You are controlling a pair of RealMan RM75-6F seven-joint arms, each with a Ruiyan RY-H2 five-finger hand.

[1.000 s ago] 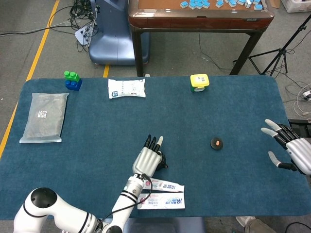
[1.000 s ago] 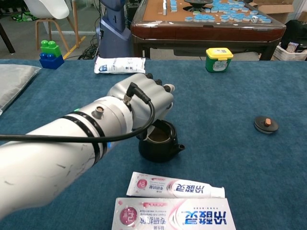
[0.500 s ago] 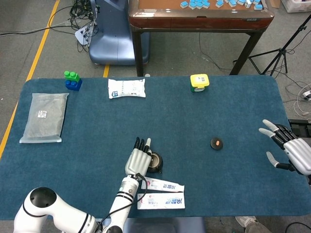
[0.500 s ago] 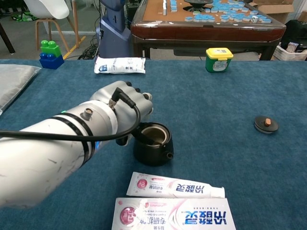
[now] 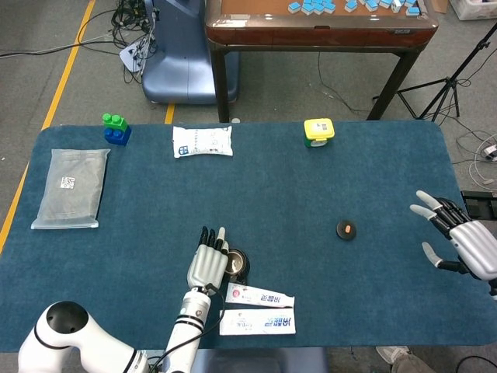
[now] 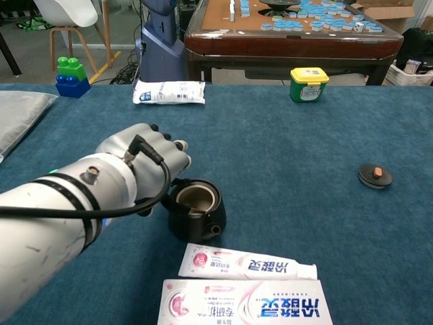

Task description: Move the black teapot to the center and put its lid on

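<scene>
The black teapot stands lidless on the blue table near the front edge, its inside showing. My left hand is against its left side, fingers curled at the handle, gripping it. The teapot's lid, a small black disc with an orange knob, lies alone to the right. At the table's right edge my right hand hovers with fingers spread and nothing in it; the chest view does not show it.
A toothpaste tube and its box lie just in front of the teapot. Along the back sit a yellow-lidded jar, a white packet and green-blue blocks. A grey bag lies far left.
My left hand has drawn back to the left and toward the front edge, and the teapot has come with it. The right hand shifted slightly; the lid stayed put.
</scene>
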